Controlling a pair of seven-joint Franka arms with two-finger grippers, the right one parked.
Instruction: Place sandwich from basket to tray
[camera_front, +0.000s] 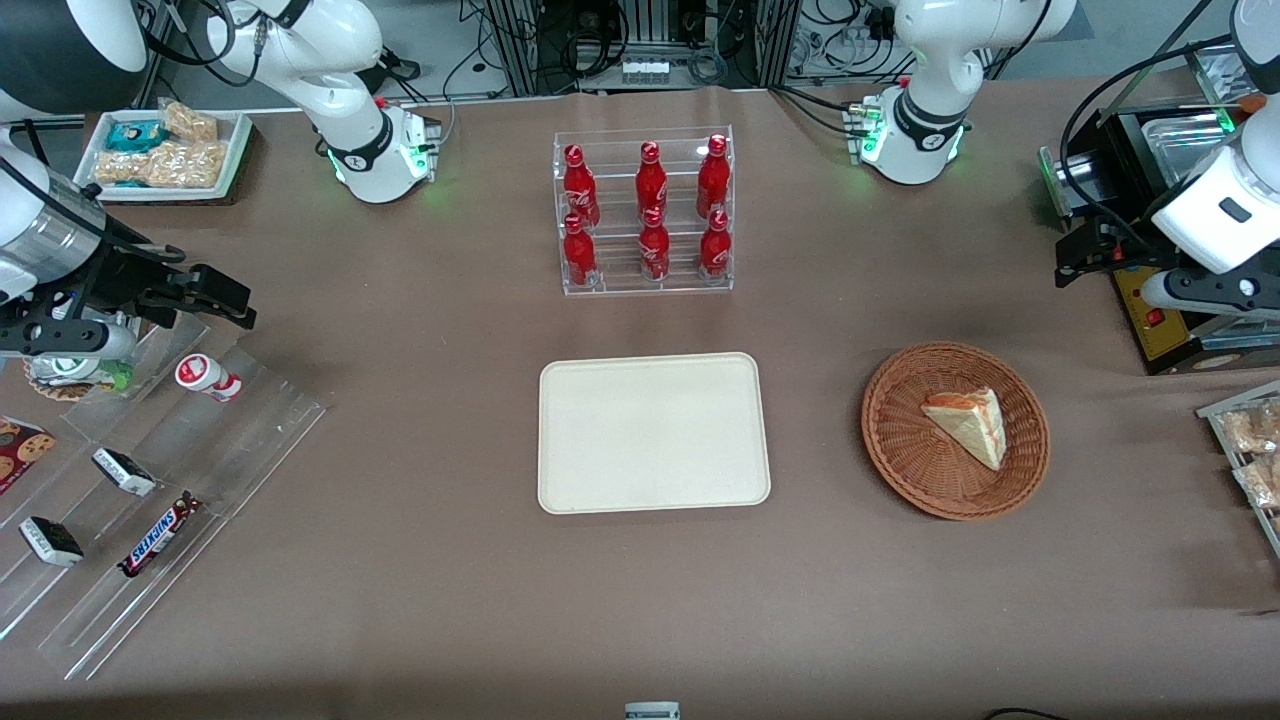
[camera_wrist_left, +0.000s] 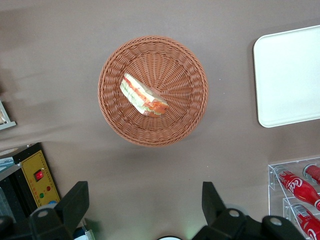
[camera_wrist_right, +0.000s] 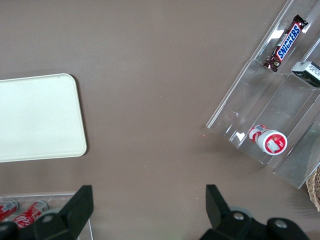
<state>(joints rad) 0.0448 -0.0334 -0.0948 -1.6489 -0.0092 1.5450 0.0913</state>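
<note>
Front view: sandwich (camera_front: 968, 424) lies in basket (camera_front: 900, 440), tray (camera_front: 654, 432) beside it bare, bottle rack (camera_front: 645, 212) farther back; gripper (camera_wrist_left: 145, 205) above table near basket, fingers apart, nothing between.

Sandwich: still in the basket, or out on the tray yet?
In the basket. The sandwich lies inside its rim; the tray is bare. The open gripper hangs above, apart from it.

Glossy white rounded arm links, black joint rings, green base lights, gripper (camera_wrist_left: 145, 210) with black angular fingers (camera_wrist_left: 75, 202)
</note>
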